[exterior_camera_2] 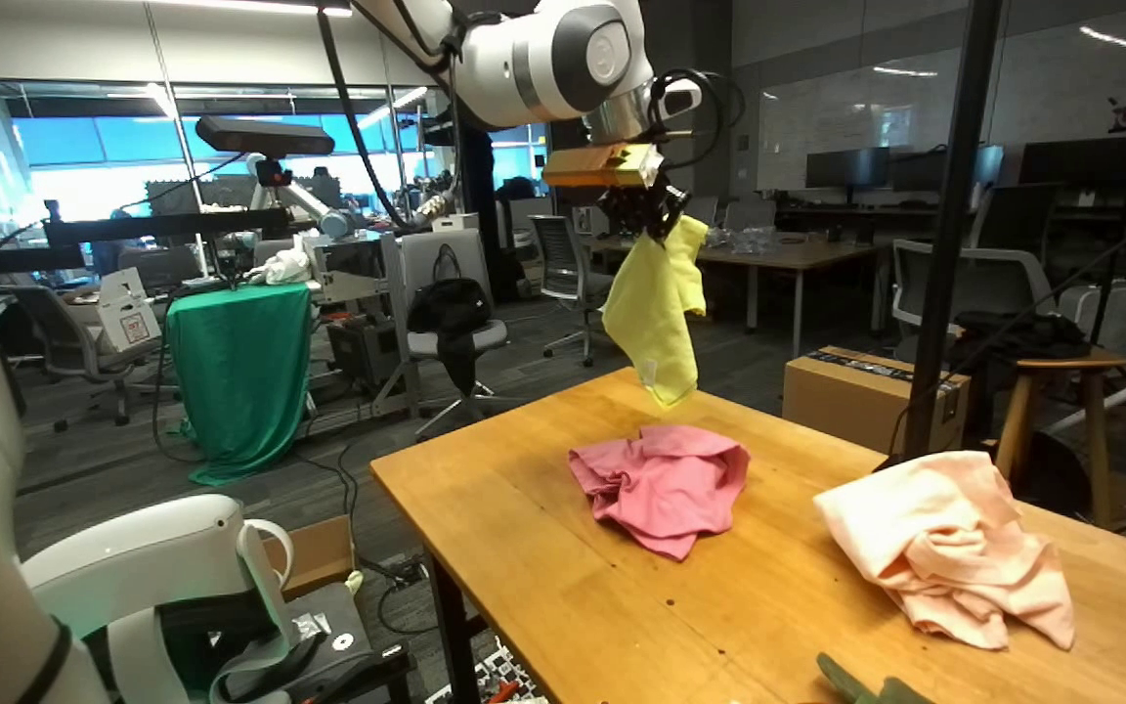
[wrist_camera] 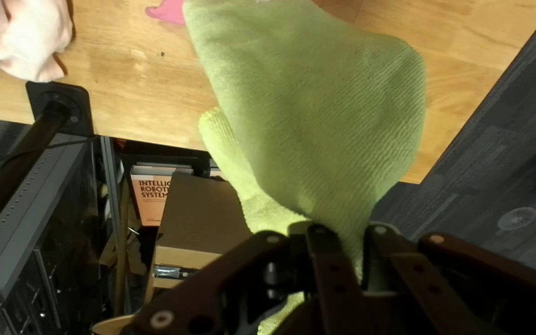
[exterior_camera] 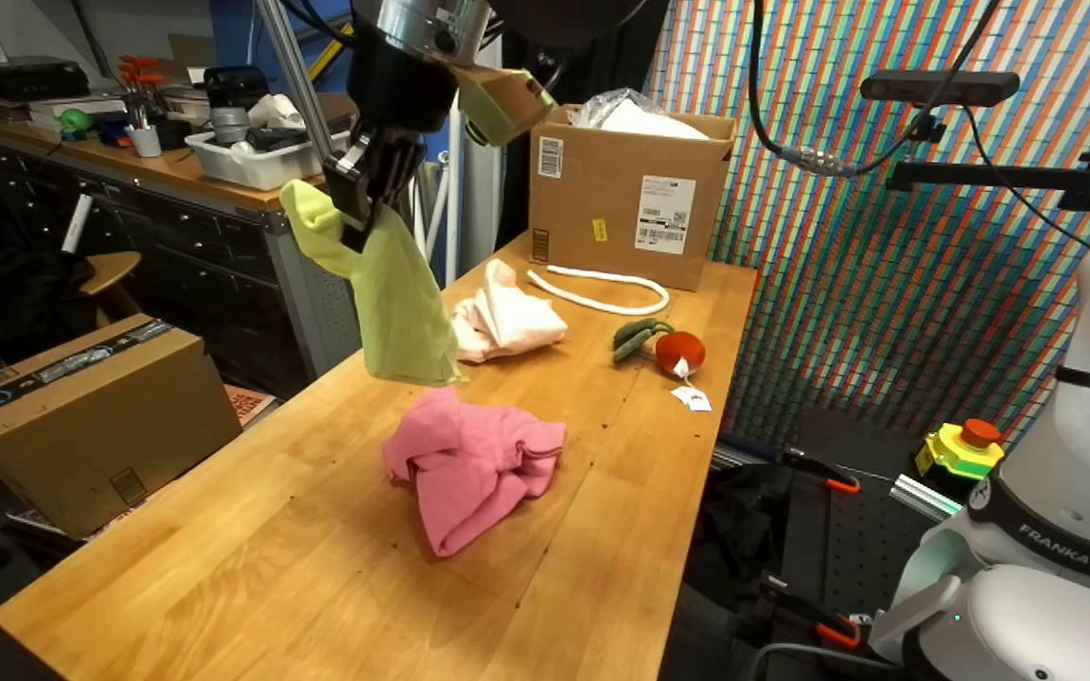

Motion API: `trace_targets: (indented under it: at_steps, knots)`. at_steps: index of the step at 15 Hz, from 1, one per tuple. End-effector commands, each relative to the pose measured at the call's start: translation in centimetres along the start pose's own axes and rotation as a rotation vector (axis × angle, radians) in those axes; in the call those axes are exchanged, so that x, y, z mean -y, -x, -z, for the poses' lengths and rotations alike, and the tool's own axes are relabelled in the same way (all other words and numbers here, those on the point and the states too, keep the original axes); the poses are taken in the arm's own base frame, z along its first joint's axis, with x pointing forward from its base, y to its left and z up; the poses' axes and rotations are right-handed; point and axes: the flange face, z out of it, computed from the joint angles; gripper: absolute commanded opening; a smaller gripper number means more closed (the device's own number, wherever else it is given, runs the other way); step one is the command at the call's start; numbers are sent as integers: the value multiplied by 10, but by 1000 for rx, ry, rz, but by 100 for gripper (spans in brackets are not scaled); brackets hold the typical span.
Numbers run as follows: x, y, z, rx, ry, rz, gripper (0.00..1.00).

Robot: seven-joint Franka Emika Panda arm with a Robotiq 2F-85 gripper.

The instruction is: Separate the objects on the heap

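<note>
"Exterior views both show the table [exterior_camera: 318, 530]; what lies on it?"

"A box [exterior_camera: 606, 203] stands at one end, as I see in an exterior view. The peach cloth [exterior_camera_2: 954, 548] and the pink cloth [exterior_camera_2: 666, 484] lie crumpled on the table, apart from each other. The lime cloth [exterior_camera_2: 656, 303] hangs in the air, higher than both, its lowest corner near the pink cloth but not touching it."

"And the gripper [wrist_camera: 351, 246]?"

"It pinches the lime cloth. In the wrist view, the fingers [wrist_camera: 326, 256] hold a narrow fold, and the rest falls in two parts."

"The step, I suppose, is to lay this cloth by itself. How to do it well?"

"In the wrist view, the gripper appears past the table's edge, though the angle may deceive me. So I would first bring the cloth inward, away from the edge and from the two others. Next, lower slowly until the corner meets the table, then draw a little sideways, so that it lies flatter. Only then let the fingers part, and rise straight. A fold could cling to a fingertip; I would check this before leaving."
</note>
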Motion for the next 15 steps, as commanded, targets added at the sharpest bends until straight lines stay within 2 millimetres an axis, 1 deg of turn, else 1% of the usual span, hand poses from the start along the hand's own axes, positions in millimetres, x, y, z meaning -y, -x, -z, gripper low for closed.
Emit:
trace_targets:
  at_steps: [1, 4, 7, 10, 12, 15]
  knots:
    - [18, -9, -14, 34, 24, -8, 3]
    - [36, -11, -34, 73, 44, 16, 3]
    - [60, -14, -54, 107, 40, 42, 3]
    - [84, -20, -74, 127, -17, 46, 3]
    - [105, -20, -81, 135, -49, 41, 3]
    - [121, -23, -99, 154, -86, 24, 3]
